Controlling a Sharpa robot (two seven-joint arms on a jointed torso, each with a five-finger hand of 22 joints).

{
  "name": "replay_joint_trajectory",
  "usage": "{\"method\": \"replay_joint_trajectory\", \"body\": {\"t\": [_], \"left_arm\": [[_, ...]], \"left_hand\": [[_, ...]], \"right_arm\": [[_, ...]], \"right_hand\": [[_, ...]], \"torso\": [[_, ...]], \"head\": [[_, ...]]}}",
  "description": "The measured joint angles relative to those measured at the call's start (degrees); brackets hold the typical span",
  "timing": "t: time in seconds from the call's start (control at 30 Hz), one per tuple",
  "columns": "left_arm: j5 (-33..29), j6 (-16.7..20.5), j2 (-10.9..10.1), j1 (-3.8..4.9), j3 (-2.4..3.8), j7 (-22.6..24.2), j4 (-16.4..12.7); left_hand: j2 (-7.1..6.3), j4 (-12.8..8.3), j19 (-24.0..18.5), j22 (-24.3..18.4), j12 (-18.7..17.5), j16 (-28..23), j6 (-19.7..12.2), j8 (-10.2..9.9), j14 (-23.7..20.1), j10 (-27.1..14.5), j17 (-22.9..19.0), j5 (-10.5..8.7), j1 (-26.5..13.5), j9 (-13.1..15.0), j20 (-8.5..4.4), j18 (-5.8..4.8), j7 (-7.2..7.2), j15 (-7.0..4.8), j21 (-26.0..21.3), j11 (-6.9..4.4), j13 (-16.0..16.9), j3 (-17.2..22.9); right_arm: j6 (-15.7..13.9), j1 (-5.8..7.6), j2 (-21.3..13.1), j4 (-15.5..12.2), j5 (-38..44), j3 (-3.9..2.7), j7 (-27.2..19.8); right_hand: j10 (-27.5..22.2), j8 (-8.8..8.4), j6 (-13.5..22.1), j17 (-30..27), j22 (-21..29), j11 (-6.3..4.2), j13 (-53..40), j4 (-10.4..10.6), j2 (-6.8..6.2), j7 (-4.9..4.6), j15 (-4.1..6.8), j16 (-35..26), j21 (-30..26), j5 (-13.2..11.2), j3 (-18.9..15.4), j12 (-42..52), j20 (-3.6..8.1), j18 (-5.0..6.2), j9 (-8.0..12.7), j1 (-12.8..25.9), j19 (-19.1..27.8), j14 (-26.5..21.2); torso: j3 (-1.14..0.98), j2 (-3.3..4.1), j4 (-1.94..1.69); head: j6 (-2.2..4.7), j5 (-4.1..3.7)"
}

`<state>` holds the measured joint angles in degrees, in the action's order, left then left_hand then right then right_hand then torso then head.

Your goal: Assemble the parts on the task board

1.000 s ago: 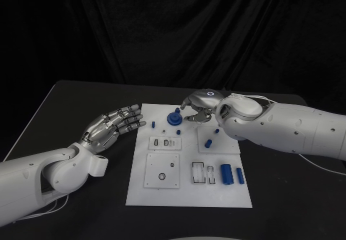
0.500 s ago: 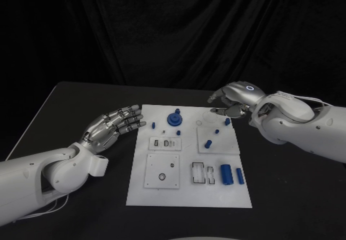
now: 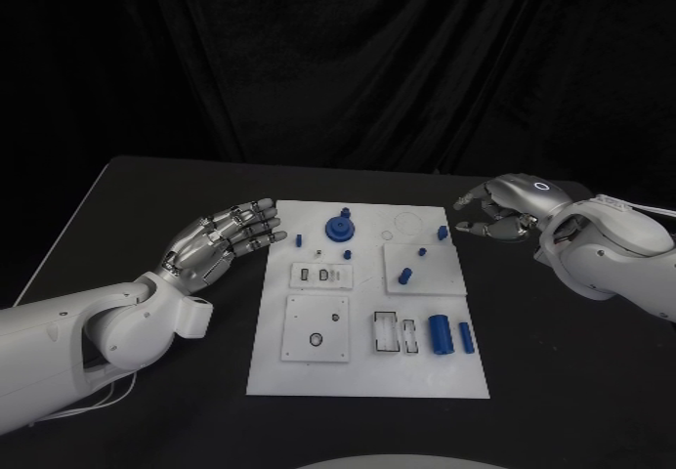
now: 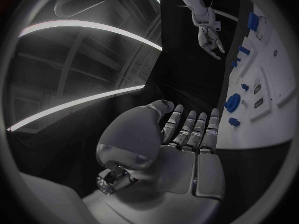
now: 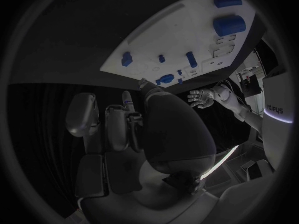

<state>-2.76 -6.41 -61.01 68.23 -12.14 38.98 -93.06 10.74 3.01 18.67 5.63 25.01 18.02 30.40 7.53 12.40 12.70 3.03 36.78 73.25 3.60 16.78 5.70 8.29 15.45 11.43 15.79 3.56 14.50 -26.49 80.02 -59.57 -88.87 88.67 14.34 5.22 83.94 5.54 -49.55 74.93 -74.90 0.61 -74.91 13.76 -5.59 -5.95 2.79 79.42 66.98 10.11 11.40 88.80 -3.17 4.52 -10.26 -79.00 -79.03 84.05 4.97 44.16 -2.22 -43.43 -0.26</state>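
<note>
**Right hand pulls back from the board, empty**

The white board [image 3: 369, 303] lies in the middle of the black surface [image 3: 141, 225], and the blue parts are spread over it. At the far end stands a round blue disc with a knob [image 3: 340, 229], with a small blue peg [image 3: 300, 239] to its left. A short blue piece [image 3: 443, 233] sits near the far right edge, and two more small pieces [image 3: 405, 276] rest on the raised square plate below it. Near the right corner closest to the robot, a thick blue cylinder [image 3: 440, 336] and a thinner one [image 3: 466, 338] lie side by side.

A second ago the right hand [image 3: 496, 209] was over the disc at the far end; it has since swung out to the right and now hangs off the board's far right corner, fingers loosely curled and holding nothing. The disc stays where it was, so that placement looks finished and the hand seems free to fetch another part.

The left hand [image 3: 226, 239] has barely moved: it hovers beside the board's left edge, fingers spread flat and apart, gripping nothing.
</note>
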Motion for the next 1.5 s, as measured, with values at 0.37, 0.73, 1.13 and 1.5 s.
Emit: {"method": "replay_joint_trajectory", "body": {"t": [0.37, 0.73, 1.13, 1.5], "left_arm": [[0.00, -0.03, 0.30, -0.02, 0.00, 0.00, 0.10], [0.00, -0.11, 0.47, -0.04, 0.00, 0.00, 0.28], [0.00, -0.19, 0.43, -0.05, 0.00, 0.00, 0.28], [0.00, -0.27, 0.49, -0.06, 0.00, 0.00, 0.35]], "left_hand": [[0.00, -0.32, 0.00, 0.00, 0.00, -0.01, 0.21, 0.00, 0.00, 0.00, 0.00, 0.00, 0.00, 0.00, 0.00, 0.00, 0.21, 0.00, 0.00, 0.00, 0.00, 0.32], [0.00, -0.32, 0.00, 0.00, 0.00, 0.23, 0.21, 0.00, 0.00, 0.00, 0.00, 0.00, 0.00, 0.00, 0.00, 0.00, 0.21, 0.00, 0.00, 0.00, 0.00, 0.32], [0.23, -0.16, 0.00, 0.00, 0.27, 0.23, 0.21, 0.00, 0.00, 0.00, 0.00, 0.00, -0.22, 0.00, 0.00, 0.00, 0.21, 0.00, 0.00, 0.00, 0.00, 0.47], [0.23, -0.17, 0.00, 0.00, 0.27, 0.22, 0.21, 0.00, 0.00, 0.00, 0.00, 0.00, -0.22, 0.00, 0.00, 0.00, 0.21, 0.00, 0.00, 0.00, 0.00, 0.48]], "right_arm": [[1.09, -2.26, 1.43, 3.48, -1.44, -0.02, 1.02], [1.91, -3.25, 3.84, 5.88, -1.89, -0.02, 1.10], [2.47, -3.39, 5.64, 7.61, -2.03, -0.04, 1.09], [3.31, -3.40, 6.68, 8.89, -2.07, -0.05, 1.18]], "right_hand": [[0.00, -0.61, 0.20, 0.01, -0.04, -0.42, 0.00, 1.66, -0.35, 0.20, 0.33, -7.02, -4.10, -1.72, -0.86, -2.33, 0.31, 0.90, 0.07, -1.01, 0.71, -0.07], [0.00, -0.84, 0.20, 0.00, -0.04, -0.41, 0.00, 1.98, -0.35, 0.20, 0.33, -8.56, -5.48, -2.23, -1.19, -2.94, 0.50, 0.89, 0.07, -1.00, 0.91, -0.07], [-0.21, -0.84, 0.20, -0.35, -0.03, -0.62, 0.00, 2.13, -0.35, 0.20, 0.33, -9.32, -6.19, -2.22, -1.34, -3.21, 0.30, 0.89, 0.08, -1.00, 1.12, -0.07], [-0.21, -1.16, 0.20, -1.03, -0.02, -0.61, -0.04, 2.13, -0.35, 0.20, 0.33, -10.19, -7.14, -2.22, -1.34, -3.44, 0.46, 0.89, 0.19, -1.00, 1.37, -0.07]], "torso": [[0.10, -0.02, -0.07], [0.09, 0.01, -0.09], [0.10, 0.04, -0.07], [0.11, -0.01, -0.13]], "head": [[-0.70, -0.29], [-1.49, -0.38], [-1.52, -0.18], [-1.55, -0.37]]}}
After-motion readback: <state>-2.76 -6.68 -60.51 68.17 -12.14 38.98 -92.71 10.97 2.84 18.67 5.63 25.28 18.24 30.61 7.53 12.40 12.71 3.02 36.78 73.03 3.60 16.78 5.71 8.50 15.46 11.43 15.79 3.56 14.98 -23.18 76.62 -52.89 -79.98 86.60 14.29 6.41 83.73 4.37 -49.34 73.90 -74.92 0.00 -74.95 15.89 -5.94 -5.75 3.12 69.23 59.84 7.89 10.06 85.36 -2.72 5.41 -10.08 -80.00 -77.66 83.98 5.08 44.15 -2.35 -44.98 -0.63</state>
